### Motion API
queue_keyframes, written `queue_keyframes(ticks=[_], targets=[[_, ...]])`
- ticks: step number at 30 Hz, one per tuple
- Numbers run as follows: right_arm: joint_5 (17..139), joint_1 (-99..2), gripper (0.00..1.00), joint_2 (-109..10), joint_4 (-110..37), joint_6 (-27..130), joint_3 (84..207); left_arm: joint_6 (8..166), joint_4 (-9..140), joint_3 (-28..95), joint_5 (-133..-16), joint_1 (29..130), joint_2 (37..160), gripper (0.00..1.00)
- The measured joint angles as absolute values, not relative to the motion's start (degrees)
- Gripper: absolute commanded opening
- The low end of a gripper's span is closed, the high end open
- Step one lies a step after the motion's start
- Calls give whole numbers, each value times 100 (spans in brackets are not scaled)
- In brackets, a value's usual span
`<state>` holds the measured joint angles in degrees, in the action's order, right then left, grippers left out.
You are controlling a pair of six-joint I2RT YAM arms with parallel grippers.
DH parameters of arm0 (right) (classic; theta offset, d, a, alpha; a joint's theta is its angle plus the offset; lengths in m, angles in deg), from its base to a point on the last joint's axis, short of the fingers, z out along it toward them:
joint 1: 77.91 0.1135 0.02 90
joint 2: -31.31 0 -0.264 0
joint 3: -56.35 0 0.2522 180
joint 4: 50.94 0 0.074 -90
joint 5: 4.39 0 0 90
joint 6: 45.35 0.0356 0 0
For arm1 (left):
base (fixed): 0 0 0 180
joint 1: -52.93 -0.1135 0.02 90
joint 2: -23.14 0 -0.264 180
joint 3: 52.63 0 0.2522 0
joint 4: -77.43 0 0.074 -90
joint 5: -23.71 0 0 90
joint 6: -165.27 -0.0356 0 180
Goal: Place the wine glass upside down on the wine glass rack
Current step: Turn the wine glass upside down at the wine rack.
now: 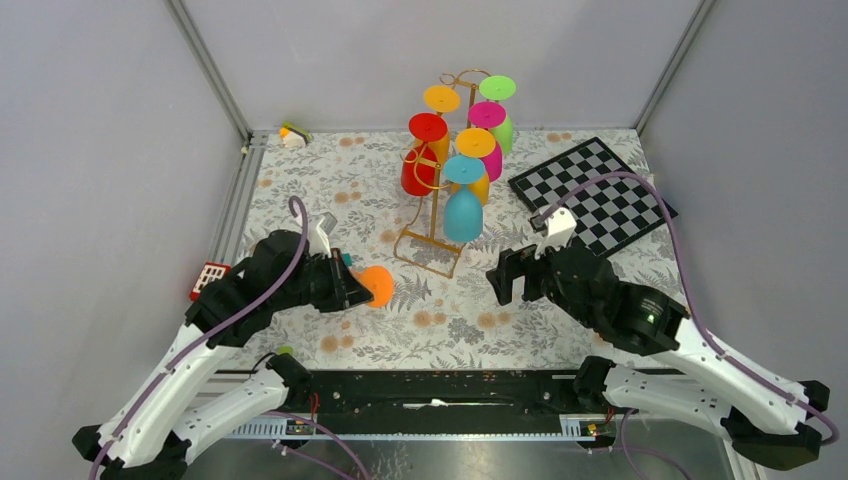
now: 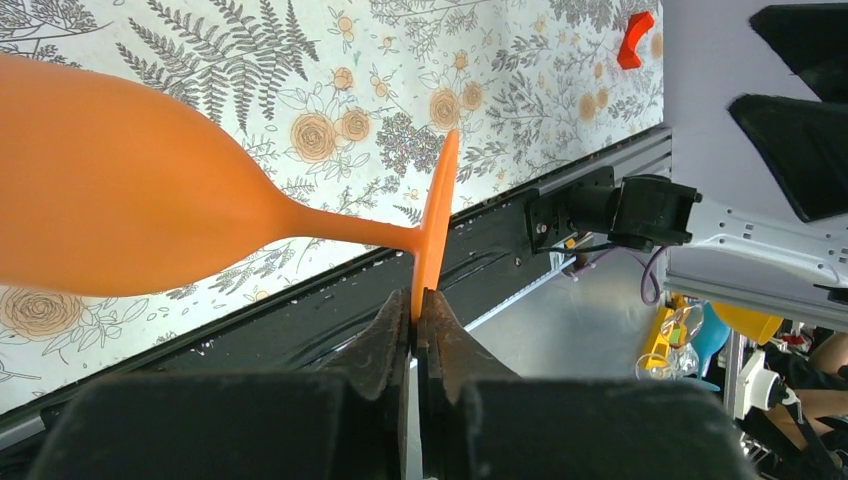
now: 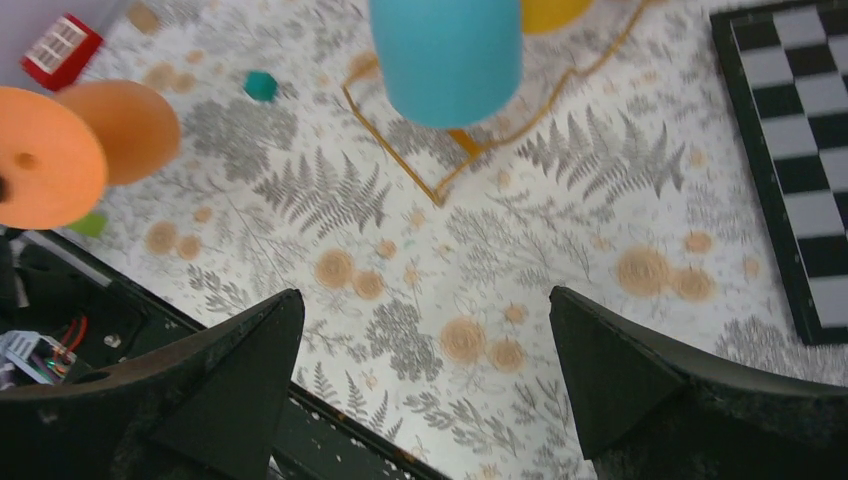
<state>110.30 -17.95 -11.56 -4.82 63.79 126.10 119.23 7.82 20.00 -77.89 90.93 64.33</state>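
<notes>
My left gripper (image 2: 415, 318) pinches the foot rim of the orange plastic wine glass (image 2: 150, 190). It is held sideways over the table's near-left, so the stem should stay free for the gold wire rack (image 1: 432, 225). My right gripper (image 3: 425, 330) gapes empty.

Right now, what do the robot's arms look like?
The left arm and right arm are white near their bases, black toward the wrists, each trailed by a purple cable. The left gripper and right gripper have black wedge-shaped fingers. A green light glows on the right arm.
</notes>
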Motion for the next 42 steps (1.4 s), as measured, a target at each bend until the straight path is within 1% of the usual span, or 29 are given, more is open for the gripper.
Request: queue_keyframes(ticks=[6,15,19,26,31,42], targets=[[10365,-2595,100,-1506,65,6777,12527,11860,932,2000,-8042,8988,6634,0],[9637,-3672,100,-1475,441,7229,12140,11866,1494,1941,-8856,8461,6779,0],[9362,-4004,99,-1449,485,7345,11939,11952,1918,1755,-9339,8173,6796,0],[9084,-4173,100,-1436,620,7456,11701,12310,2570,1381,-10071,7747,6842,0],[9060,-4177,100,-1377,640,7456,11683,12426,2799,1349,-10429,7463,6916,0],[9180,-4181,100,-1589,900,7378,11683,12474,2937,1550,-10702,7006,7255,0]])
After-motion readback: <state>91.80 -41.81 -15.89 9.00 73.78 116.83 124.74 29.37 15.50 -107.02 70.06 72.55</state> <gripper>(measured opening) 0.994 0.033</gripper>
